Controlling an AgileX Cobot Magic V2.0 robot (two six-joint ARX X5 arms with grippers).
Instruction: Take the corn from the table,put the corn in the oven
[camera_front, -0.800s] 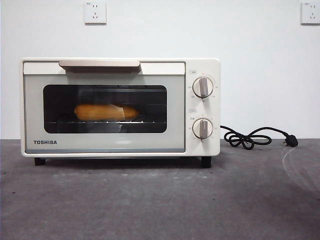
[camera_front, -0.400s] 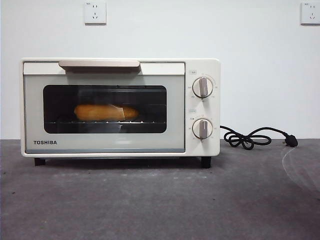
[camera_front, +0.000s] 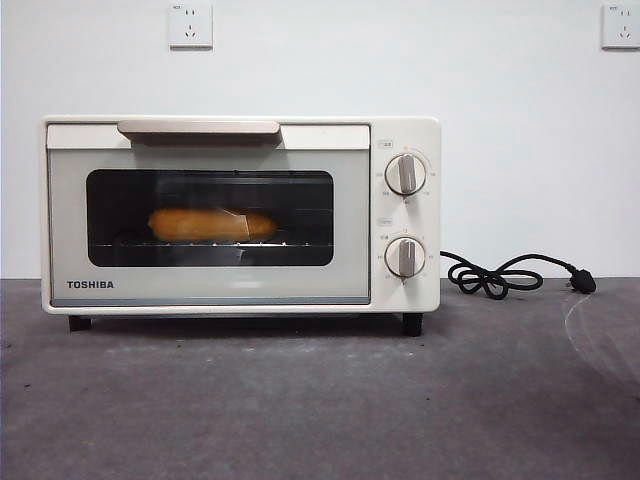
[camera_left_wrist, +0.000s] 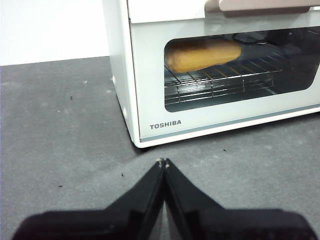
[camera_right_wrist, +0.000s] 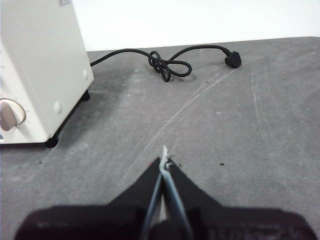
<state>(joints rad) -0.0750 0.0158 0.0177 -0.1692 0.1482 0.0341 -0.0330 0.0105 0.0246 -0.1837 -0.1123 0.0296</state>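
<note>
The corn (camera_front: 212, 224) lies on the wire rack inside the cream-white TOSHIBA oven (camera_front: 240, 215), seen through the dark glass of the shut door. The left wrist view shows the same corn (camera_left_wrist: 202, 55) behind the window. My left gripper (camera_left_wrist: 163, 162) is shut and empty, hovering over the table (camera_front: 320, 400) in front of the oven's TOSHIBA corner. Off the oven's knob side, my right gripper (camera_right_wrist: 164, 159) is shut with nothing in it above bare table. Neither gripper appears in the front view.
A black cord with plug (camera_front: 515, 275) lies coiled on the table beside the oven's knob side, and the cord (camera_right_wrist: 167, 65) also shows beyond my right gripper. Two wall sockets (camera_front: 190, 25) sit on the white wall behind.
</note>
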